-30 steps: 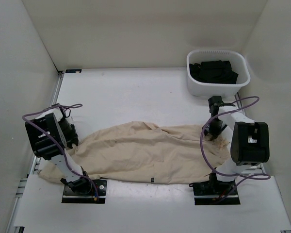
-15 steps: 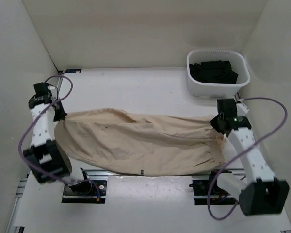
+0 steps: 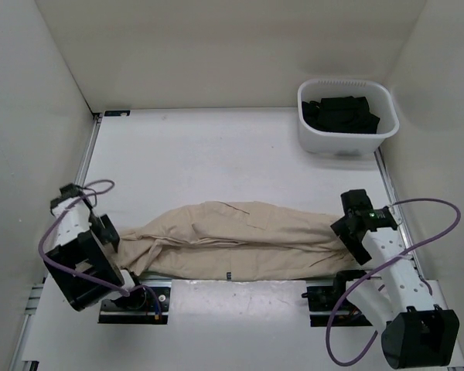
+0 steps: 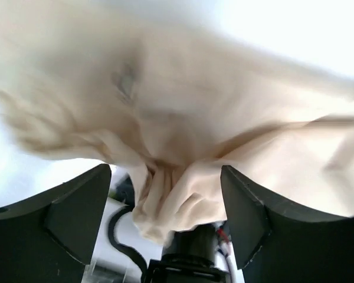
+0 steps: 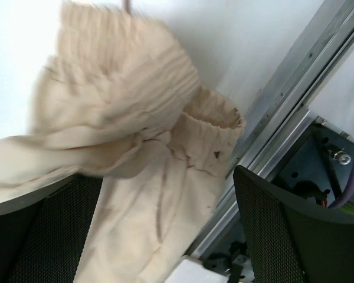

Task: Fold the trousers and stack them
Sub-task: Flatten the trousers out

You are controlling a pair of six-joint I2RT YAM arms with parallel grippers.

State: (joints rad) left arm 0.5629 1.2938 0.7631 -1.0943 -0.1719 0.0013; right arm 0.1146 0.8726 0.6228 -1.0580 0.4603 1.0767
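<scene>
The beige trousers [image 3: 232, 243] lie in a long crumpled band across the near part of the table, left to right. My left gripper [image 3: 106, 232] stands at their left end, open. In the left wrist view a bunch of trouser cloth [image 4: 183, 194] hangs loose between the wide-apart fingers [image 4: 76, 206] of the left gripper [image 4: 165, 183]. My right gripper [image 3: 348, 230] stands at their right end, also open. The right wrist view shows the elastic waistband [image 5: 206, 127] lying below the right gripper [image 5: 165, 200], with neither finger pressing on it.
A white basket [image 3: 334, 142] with dark clothes stands at the back right. White walls close in the table [image 3: 216, 147] on three sides. A metal rail [image 5: 286, 97] runs along the table's right edge. The arm bases [image 3: 135, 297] sit just in front of the trousers.
Both grippers held the trousers stretched between them; now both have opened and let go. The trousers have dropped into a narrower band nearer the front edge, and both arms have come nearer.
</scene>
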